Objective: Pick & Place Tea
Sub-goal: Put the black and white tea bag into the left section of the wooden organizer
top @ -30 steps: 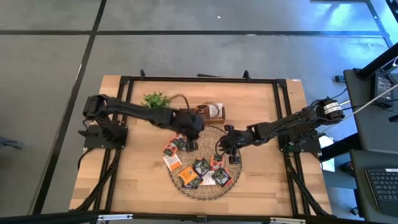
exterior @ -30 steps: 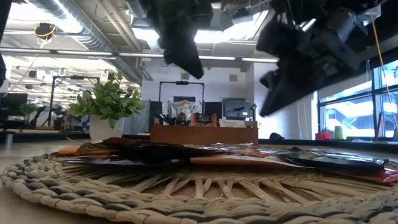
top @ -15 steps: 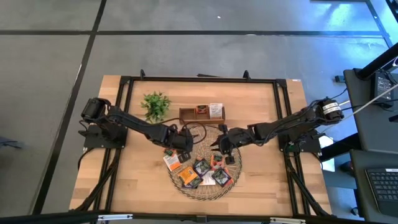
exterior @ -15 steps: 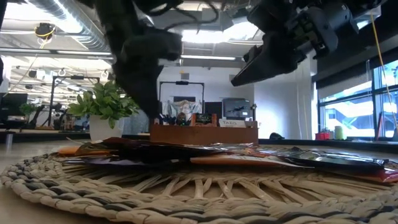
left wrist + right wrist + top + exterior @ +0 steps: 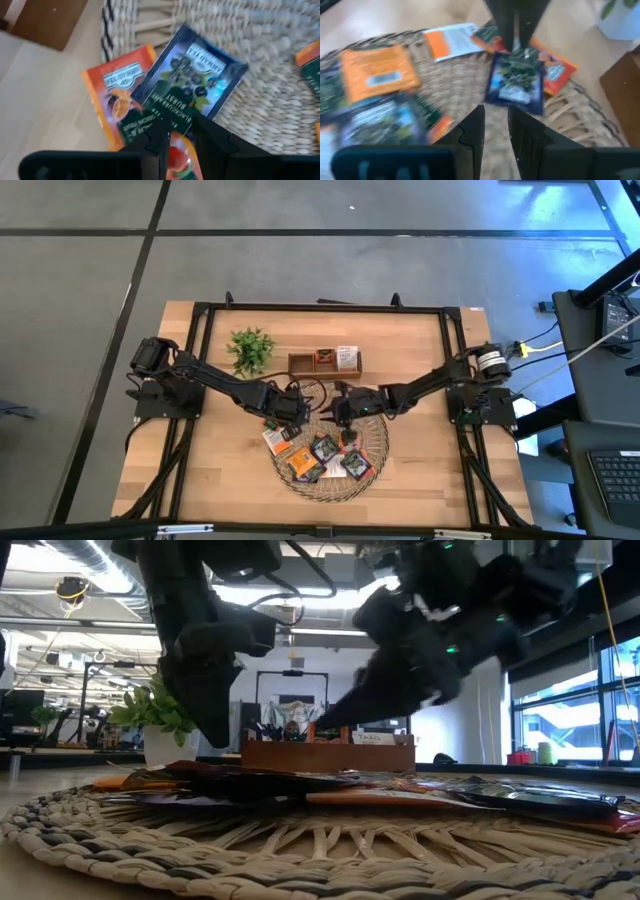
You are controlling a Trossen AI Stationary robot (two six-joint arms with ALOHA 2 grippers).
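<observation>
Several tea sachets lie on the round woven tray (image 5: 372,442). A dark blue sachet (image 5: 192,80) rests partly over an orange sachet (image 5: 120,95) at the tray's left rim. My left gripper (image 5: 181,125) points steeply down at the dark sachet's edge, open by a narrow gap. It also shows in the right wrist view (image 5: 512,47), standing over that dark sachet (image 5: 516,82). My right gripper (image 5: 496,112) hangs over the tray's far middle (image 5: 338,408), slanting toward the left gripper. It is open by a narrow gap, with nothing between its fingers. My left gripper comes from above at the dark blue sachet's edge (image 5: 175,116), which lies flat on the tray and the orange sachet. I cannot tell whether the fingertips touch it.
The brown wooden box (image 5: 322,361) stands just beyond the tray, with the green plant (image 5: 250,345) to its left. More orange and dark sachets (image 5: 320,455) cover the tray's near half. The two grippers are close together over the tray's far left part.
My left gripper has come down and toward the table's left, from near the box to the tray's left rim, and has rolled. My right gripper has gone toward the table's left and down, closer to the left gripper, tipping toward level.
</observation>
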